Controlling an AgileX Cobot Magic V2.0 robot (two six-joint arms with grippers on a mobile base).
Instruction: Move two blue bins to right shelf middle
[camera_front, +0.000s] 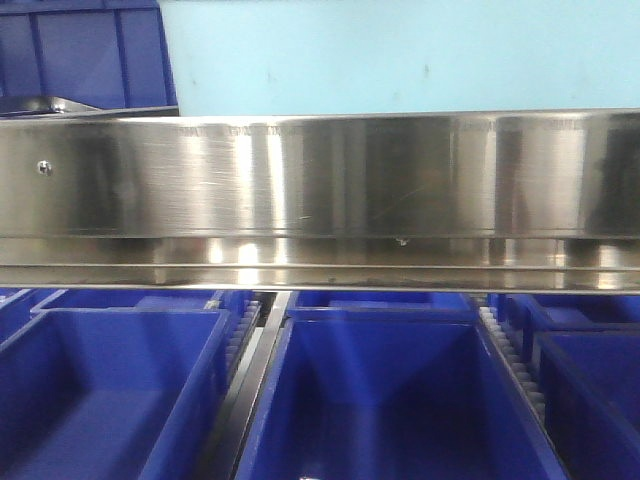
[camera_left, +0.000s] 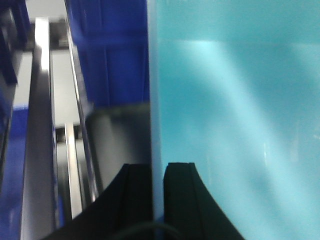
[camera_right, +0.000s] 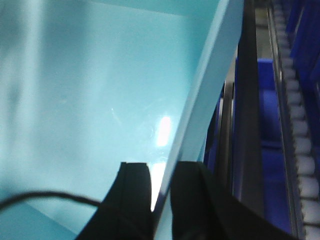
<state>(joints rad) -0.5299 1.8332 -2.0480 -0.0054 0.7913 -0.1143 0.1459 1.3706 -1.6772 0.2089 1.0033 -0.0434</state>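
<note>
- Pale blue bin hangs between our two grippers; one side wall stands edge-on in the left gripper, whose fingers are pressed onto it from both faces; the right gripper pinches the opposite wall the same way, and the bin's open inside spreads away to that gripper's left.
- Progress, as we judge it: this bin is lifted and at the right shelf, above and behind the brushed steel front rail; setting it down and letting go are left; we cannot tell whether its base touches a shelf, nor whether it is the first bin or the second.
- To the left of the left gripper run bright steel rails; ahead of it, on that side, sits a dark blue bin just beside our load.
- To the right of the right gripper stand a dark upright and a roller track.
- Below both grippers, under the rail, lies a row of dark blue bins.
- The neighbouring bin leaves little room on the left; we judge the rail itself clear of the load.
</note>
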